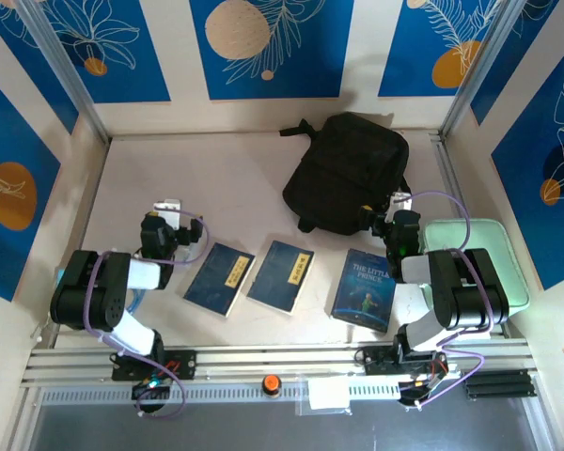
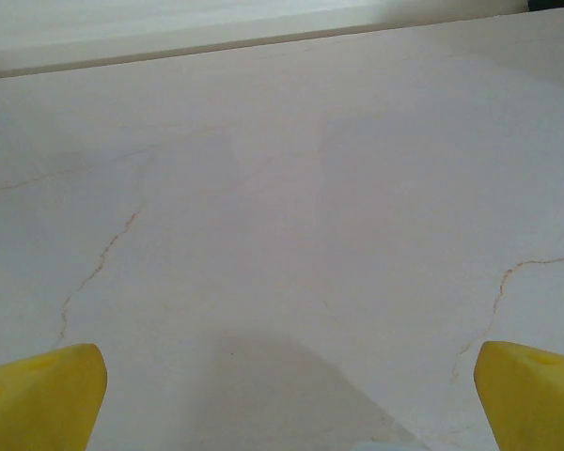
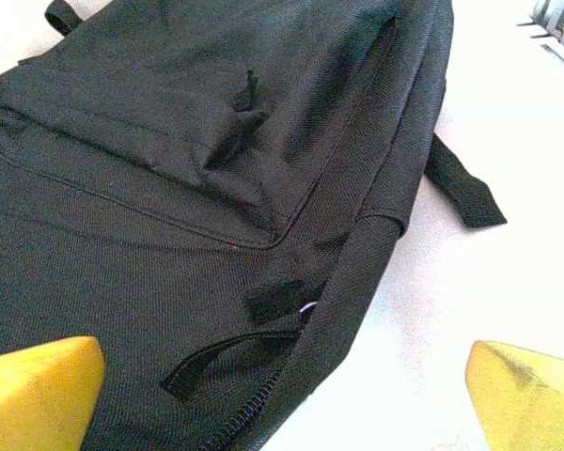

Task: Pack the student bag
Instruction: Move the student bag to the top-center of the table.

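On the bench (image 1: 226, 178) the student bag (image 1: 348, 171) lies at the back, just right of centre, seemingly zipped, with three books (image 1: 280, 274) in a row nearer. The right hand (image 3: 282, 390) and the left hand (image 2: 284, 395) are wide apart and empty. I think the right, facing the bag, should first catch the zipper pull while the left steadies the fabric.

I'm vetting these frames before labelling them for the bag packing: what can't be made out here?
- The student bag: whether it is open. It is black on black in the top view, and the right wrist view's lower edge cuts off the zip.
- The dark blue books: their yellow labels are too small to read in the top view.
- The mint-green case: its left part is hidden under the right arm in the top view.
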You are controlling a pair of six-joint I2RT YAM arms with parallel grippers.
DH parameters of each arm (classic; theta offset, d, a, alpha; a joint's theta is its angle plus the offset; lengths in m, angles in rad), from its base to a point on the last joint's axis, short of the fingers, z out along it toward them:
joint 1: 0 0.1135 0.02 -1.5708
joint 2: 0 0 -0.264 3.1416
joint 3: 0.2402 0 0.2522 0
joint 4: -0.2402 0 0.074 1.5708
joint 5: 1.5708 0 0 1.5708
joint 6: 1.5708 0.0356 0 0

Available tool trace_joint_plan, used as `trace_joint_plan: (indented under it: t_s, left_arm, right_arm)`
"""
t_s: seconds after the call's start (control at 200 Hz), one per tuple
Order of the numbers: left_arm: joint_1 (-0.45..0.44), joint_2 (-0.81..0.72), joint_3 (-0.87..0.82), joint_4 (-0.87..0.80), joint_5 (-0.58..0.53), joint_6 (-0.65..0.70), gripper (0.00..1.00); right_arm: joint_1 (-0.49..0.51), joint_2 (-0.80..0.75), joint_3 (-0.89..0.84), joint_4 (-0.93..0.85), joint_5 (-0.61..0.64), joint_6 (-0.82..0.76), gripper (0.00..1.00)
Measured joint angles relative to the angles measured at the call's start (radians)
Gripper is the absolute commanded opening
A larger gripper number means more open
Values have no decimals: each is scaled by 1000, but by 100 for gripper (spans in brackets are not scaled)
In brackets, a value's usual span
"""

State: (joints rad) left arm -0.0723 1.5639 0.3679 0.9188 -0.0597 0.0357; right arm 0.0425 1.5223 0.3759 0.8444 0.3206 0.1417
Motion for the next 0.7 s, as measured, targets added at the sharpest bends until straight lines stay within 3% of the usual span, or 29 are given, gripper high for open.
trace_joint_plan:
  t_s: [0.7]
  left_arm:
    - [0,0,0,0,0,0,100]
  right_arm:
    - [0,0,0,0,-7,0,99]
